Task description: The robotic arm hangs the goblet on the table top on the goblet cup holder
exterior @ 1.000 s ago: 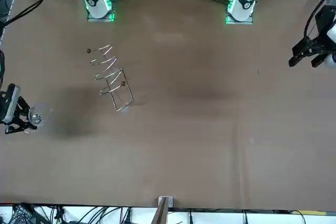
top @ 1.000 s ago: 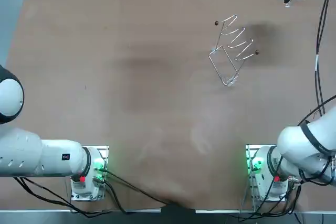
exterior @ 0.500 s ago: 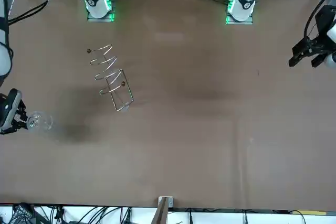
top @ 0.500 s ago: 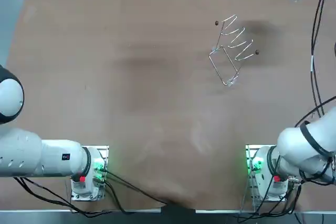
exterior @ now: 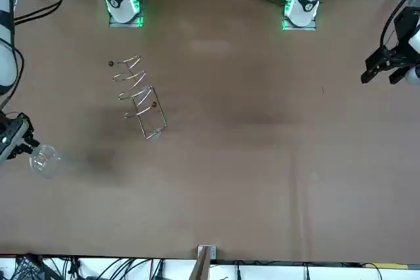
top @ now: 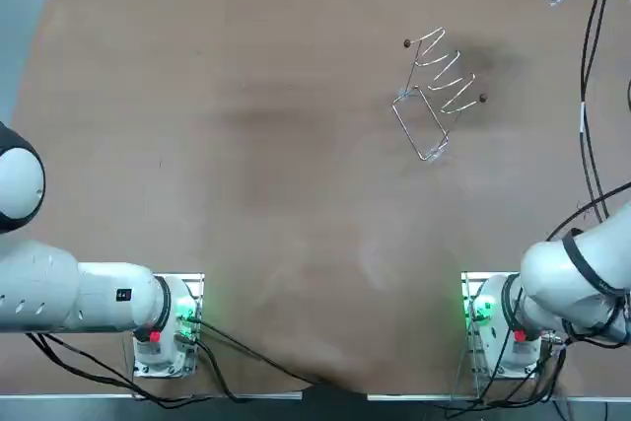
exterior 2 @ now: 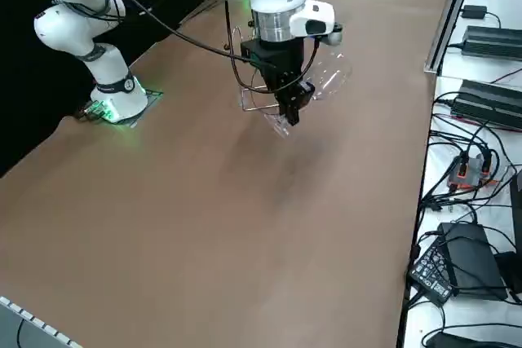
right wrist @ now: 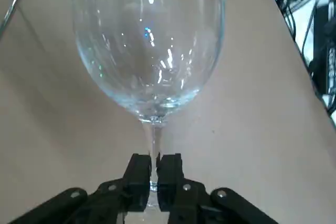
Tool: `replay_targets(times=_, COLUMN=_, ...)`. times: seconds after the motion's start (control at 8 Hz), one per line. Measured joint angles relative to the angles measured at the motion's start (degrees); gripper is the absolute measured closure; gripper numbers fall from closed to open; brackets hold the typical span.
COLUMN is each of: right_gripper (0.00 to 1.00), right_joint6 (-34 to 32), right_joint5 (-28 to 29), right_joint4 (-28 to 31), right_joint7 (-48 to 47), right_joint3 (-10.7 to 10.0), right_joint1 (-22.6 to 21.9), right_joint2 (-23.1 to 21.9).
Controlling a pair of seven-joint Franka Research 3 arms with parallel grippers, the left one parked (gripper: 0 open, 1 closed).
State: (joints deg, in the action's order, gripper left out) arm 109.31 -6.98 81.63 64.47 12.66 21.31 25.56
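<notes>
Pincer (right wrist: 153, 167): right arm's, narrow, clamped on the stem of the goblet (right wrist: 149, 51); the foot shows past the fingers (right wrist: 137, 179). Position: aloft by the surface (top: 246, 145) corner near 1 o'clock in the top view, cropped there by the frame; cropped likewise at 9 o'clock in the front view. Goblet: clear, off the surface, bowl pointing away from the pincer, faint against the cables overhead. Goblet cup holder (top: 436, 96): wire, well apart, between 7 and 8 o'clock of the pincer; partly masked by the arm in the side view.
</notes>
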Motion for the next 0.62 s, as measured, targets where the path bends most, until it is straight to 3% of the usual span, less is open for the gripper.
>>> replay_targets(times=0.62, right_gripper=0.89, right_joint6=-12.67, right_joint5=-0.16, right_joint4=-0.12, right_joint7=-20.83, right_joint3=0.94, right_joint1=-1.25, right_joint2=-0.96)
